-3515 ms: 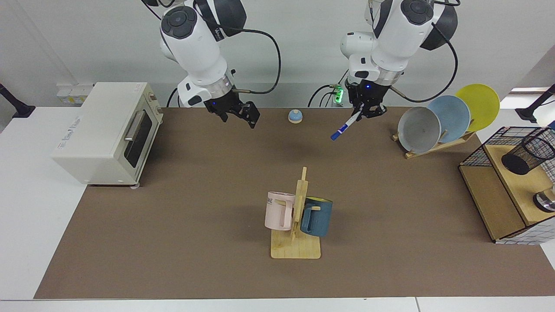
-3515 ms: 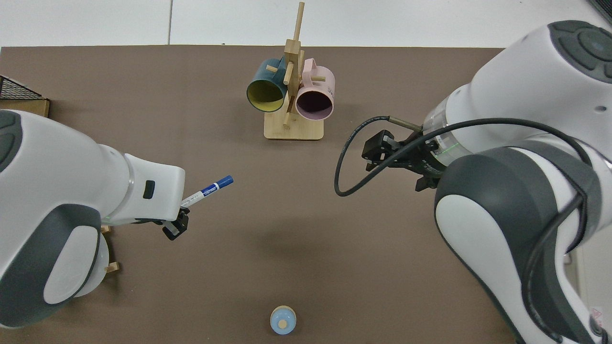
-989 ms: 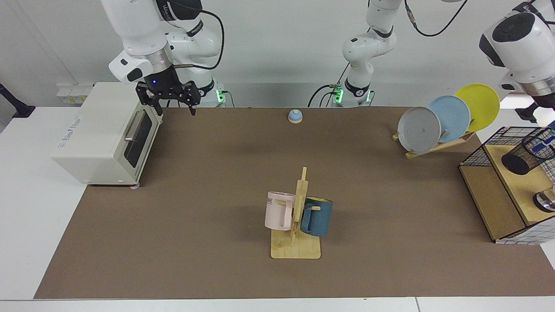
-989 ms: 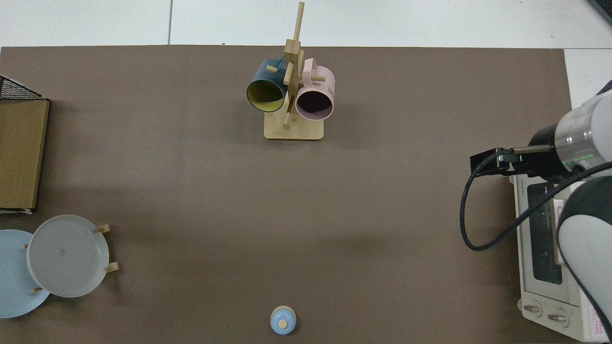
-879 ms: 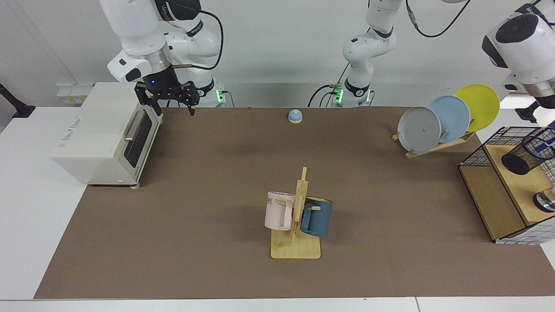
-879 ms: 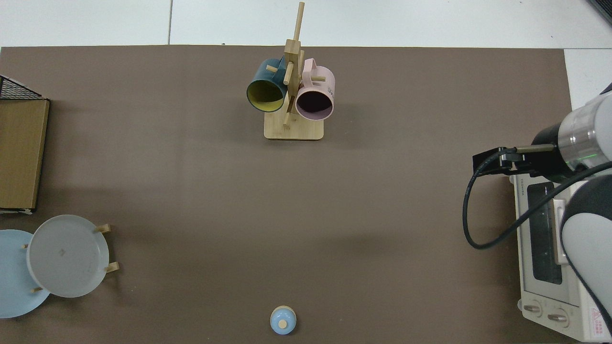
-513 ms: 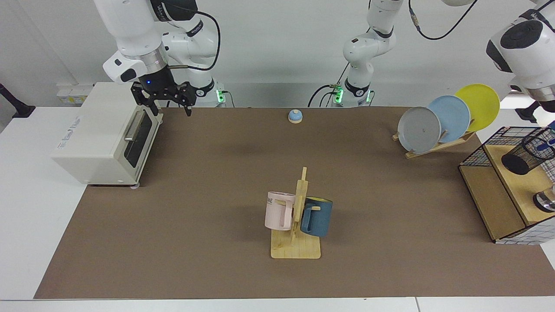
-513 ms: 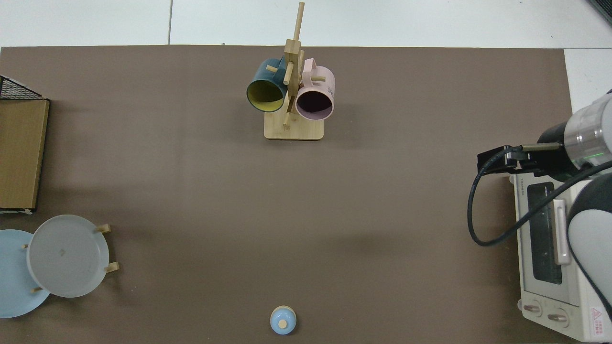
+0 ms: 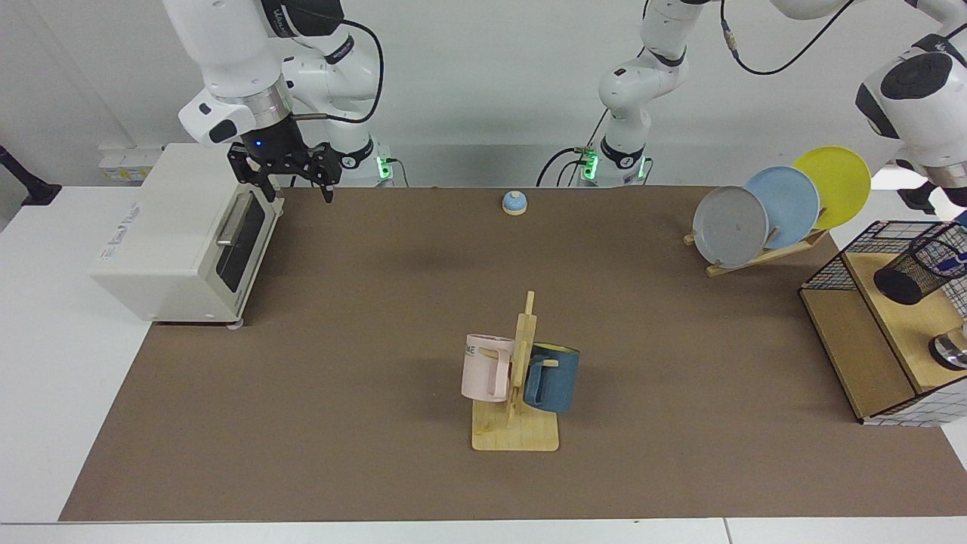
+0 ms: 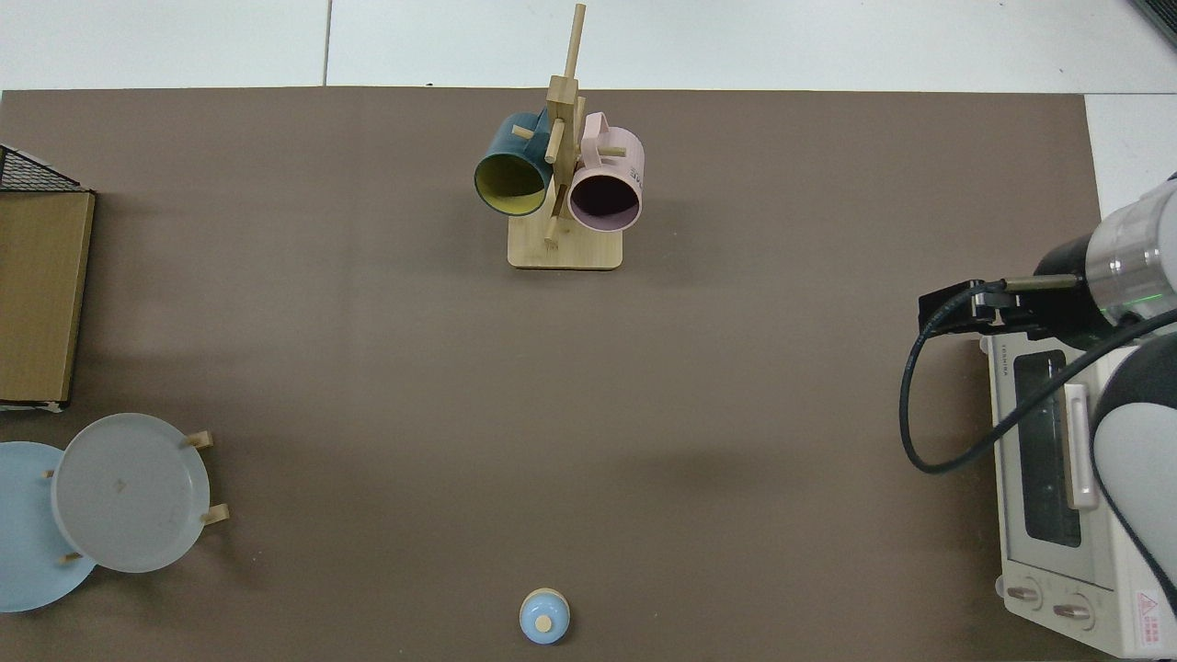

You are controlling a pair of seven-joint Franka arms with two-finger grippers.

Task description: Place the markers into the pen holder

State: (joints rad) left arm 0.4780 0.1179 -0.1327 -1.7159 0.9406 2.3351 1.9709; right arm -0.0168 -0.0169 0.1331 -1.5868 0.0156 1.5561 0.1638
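Observation:
The pen holder (image 9: 920,266), a black wire-mesh cup, stands tilted on the wooden shelf of the wire basket at the far right of the facing view. A blue-and-white bit of the marker (image 9: 950,256) shows through the mesh near its rim. My left gripper (image 9: 958,198) hangs just above the holder and is mostly cut off by the picture's right edge; whether it still holds the marker is hidden. My right gripper (image 9: 293,187) waits open and holds nothing, at the upper front corner of the toaster oven (image 9: 181,227). In the top view it is the black head (image 10: 956,307) at the right.
A wooden mug tree (image 9: 517,393) with a pink mug (image 9: 485,368) and a blue mug (image 9: 553,376) stands mid-table. A plate rack (image 9: 712,270) holds three plates at the back right. A small blue bell (image 9: 514,202) sits at the back. The wire basket (image 9: 869,332) fills the right edge.
The left arm carried the marker from the back middle of the table over to the pen holder. The right arm swung to the toaster oven; it is now still, while the left arm is still moving.

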